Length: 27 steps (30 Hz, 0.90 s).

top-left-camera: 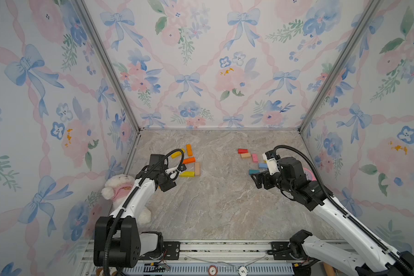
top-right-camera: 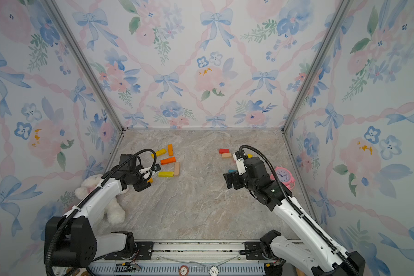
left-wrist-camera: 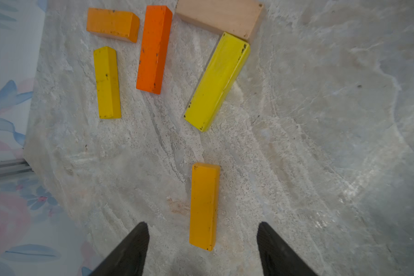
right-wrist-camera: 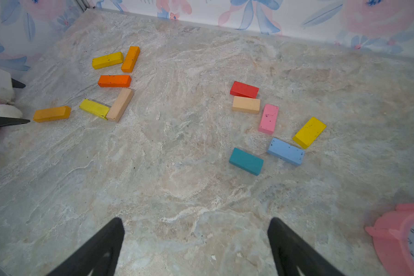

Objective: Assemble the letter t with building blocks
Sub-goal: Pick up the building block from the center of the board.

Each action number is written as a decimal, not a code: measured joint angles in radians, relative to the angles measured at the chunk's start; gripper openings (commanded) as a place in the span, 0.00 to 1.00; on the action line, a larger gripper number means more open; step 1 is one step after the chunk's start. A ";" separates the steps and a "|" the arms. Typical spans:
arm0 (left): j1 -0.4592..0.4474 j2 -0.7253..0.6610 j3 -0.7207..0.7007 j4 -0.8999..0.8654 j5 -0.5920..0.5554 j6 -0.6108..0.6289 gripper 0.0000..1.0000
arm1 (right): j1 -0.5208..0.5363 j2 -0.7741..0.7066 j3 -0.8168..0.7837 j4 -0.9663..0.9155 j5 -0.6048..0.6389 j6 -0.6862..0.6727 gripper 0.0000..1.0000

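Long building blocks lie at the left of the marble floor: an amber one (left-wrist-camera: 204, 206), a yellow one (left-wrist-camera: 216, 81) touching a tan one (left-wrist-camera: 221, 18), an orange one (left-wrist-camera: 153, 49), plus another yellow (left-wrist-camera: 106, 83) and amber-orange (left-wrist-camera: 112, 24). My left gripper (left-wrist-camera: 202, 224) is open, its jaws either side of the near end of the amber block with a gap on both sides. Short blocks sit at the right: red (right-wrist-camera: 244, 89), peach (right-wrist-camera: 246, 104), pink (right-wrist-camera: 268, 118), yellow (right-wrist-camera: 309, 132), blue (right-wrist-camera: 285, 151), teal (right-wrist-camera: 246, 161). My right gripper (right-wrist-camera: 194, 222) hovers open and empty in front of them.
A white plush toy (top-left-camera: 120, 188) lies against the left wall beside the left arm. A pink alarm clock (top-right-camera: 282, 176) stands by the right wall behind the right arm. Floral walls close in three sides of the floor (top-left-camera: 213, 203).
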 measured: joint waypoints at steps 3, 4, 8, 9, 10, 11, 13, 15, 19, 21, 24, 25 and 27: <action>0.015 0.073 0.023 -0.006 0.000 -0.003 0.69 | 0.000 -0.007 0.000 0.007 -0.018 0.002 0.96; 0.016 0.097 0.030 -0.005 0.000 -0.005 0.69 | 0.000 -0.007 0.000 0.008 -0.024 0.004 0.96; 0.023 0.145 0.038 -0.013 0.001 -0.005 0.71 | 0.000 -0.007 -0.005 0.009 -0.040 0.007 0.96; 0.029 0.147 0.038 -0.018 0.002 -0.005 0.71 | 0.000 -0.007 -0.007 0.009 -0.042 0.007 0.96; 0.033 0.147 0.038 -0.021 0.001 -0.004 0.71 | 0.000 -0.007 -0.008 0.009 -0.044 0.007 0.96; 0.036 0.147 0.038 -0.021 0.001 -0.004 0.71 | 0.000 -0.006 -0.009 0.009 -0.045 0.008 0.96; 0.042 0.150 0.038 -0.024 0.002 -0.002 0.71 | 0.000 -0.003 -0.009 0.010 -0.052 0.008 0.96; 0.042 0.161 0.038 -0.024 0.004 -0.002 0.71 | 0.000 0.003 -0.009 0.009 -0.059 0.008 0.96; 0.053 0.200 0.043 -0.025 0.007 -0.003 0.70 | 0.000 0.008 -0.009 0.009 -0.068 0.012 0.96; 0.062 0.219 0.044 -0.018 0.000 -0.004 0.71 | 0.000 0.008 -0.009 0.010 -0.073 0.018 0.96; 0.068 0.237 0.044 -0.002 -0.013 -0.006 0.71 | 0.000 0.008 -0.010 0.010 -0.077 0.022 0.96; 0.072 0.241 0.044 0.004 -0.018 -0.007 0.71 | 0.000 0.008 -0.010 0.010 -0.077 0.023 0.96; 0.079 0.246 0.045 0.014 -0.023 -0.011 0.72 | 0.000 0.008 -0.013 0.016 -0.077 0.024 0.96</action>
